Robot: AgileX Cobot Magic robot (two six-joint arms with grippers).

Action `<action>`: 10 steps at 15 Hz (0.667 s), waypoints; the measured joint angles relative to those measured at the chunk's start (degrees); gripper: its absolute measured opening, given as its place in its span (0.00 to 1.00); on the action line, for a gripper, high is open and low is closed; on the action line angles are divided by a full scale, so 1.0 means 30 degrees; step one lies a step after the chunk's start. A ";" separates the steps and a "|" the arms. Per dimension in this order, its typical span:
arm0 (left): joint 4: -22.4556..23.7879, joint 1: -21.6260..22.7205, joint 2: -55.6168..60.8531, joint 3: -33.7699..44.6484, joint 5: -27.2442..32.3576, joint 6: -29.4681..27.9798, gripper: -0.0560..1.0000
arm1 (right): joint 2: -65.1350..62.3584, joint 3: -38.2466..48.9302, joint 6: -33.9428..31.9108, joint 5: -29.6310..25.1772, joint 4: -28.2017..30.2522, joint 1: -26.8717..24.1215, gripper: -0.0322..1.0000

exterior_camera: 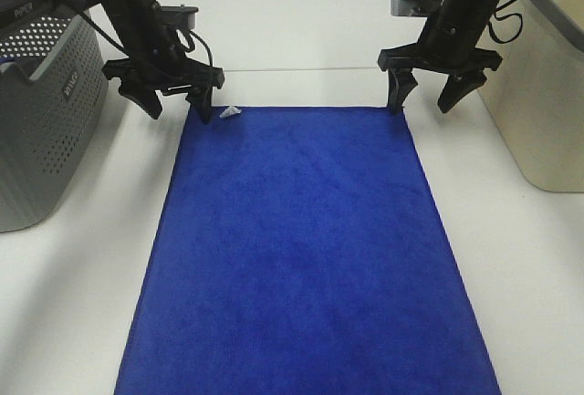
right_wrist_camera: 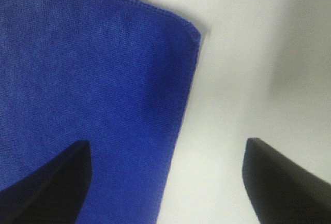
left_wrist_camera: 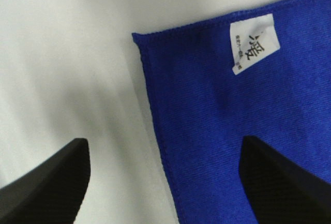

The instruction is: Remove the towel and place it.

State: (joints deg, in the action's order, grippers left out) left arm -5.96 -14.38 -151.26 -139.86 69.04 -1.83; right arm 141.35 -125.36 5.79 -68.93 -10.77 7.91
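The royal-blue towel (exterior_camera: 306, 249) lies flat and spread out on the white table, running from the far middle to the near edge. Its small white tag (exterior_camera: 229, 111) sits at the far left corner. My left gripper (exterior_camera: 180, 106) hangs open over that corner, one finger over the cloth and one over bare table; the left wrist view shows the towel corner (left_wrist_camera: 217, 131) and tag (left_wrist_camera: 253, 43) between the fingertips. My right gripper (exterior_camera: 423, 99) is open over the far right corner (right_wrist_camera: 103, 105), straddling the edge. Neither holds anything.
A grey perforated basket (exterior_camera: 41, 112) stands at the left edge of the table. A beige bin (exterior_camera: 543, 94) stands at the right. Bare white table (exterior_camera: 91, 267) flanks the towel on both sides.
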 joint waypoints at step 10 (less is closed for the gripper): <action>-0.0057 0.0000 -0.1070 -0.0095 -0.1662 0.0248 0.76 | 0.1776 -0.0019 0.0191 0.3610 -0.0267 0.0000 0.79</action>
State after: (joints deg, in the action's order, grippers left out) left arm -6.13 -14.38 -154.47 -140.15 64.06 -1.09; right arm 146.68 -125.42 6.36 -58.10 -11.57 7.91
